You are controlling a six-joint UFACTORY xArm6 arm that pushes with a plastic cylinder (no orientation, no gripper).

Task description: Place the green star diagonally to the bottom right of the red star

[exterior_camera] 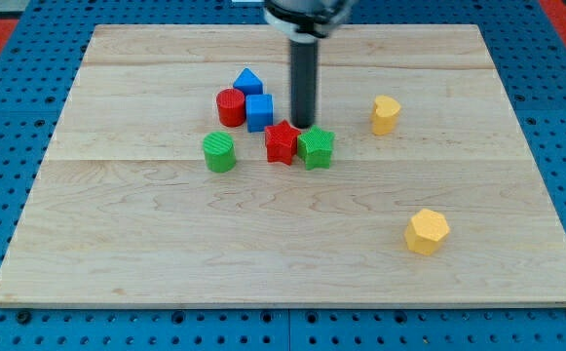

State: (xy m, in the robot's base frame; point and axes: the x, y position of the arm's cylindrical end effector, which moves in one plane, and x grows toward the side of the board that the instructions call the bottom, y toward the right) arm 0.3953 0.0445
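With no fingers to judge, my tip (304, 125) stood just above the green plastic star (316, 147), which touched the red plastic star's (282, 142) right side on the wooden tabletop (263, 253), apparently awaiting a downward nudge.

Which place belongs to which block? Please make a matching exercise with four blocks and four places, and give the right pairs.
Blocks:
1. green star
2. green cylinder
3. red cylinder
4. yellow hexagon block

Places:
A. alone, towards the view's bottom right
B. touching the red star, on its right in the view
C. left of the red star, apart from it
D. against the blue cube, on its left

Pairs: 1-B, 2-C, 3-D, 4-A
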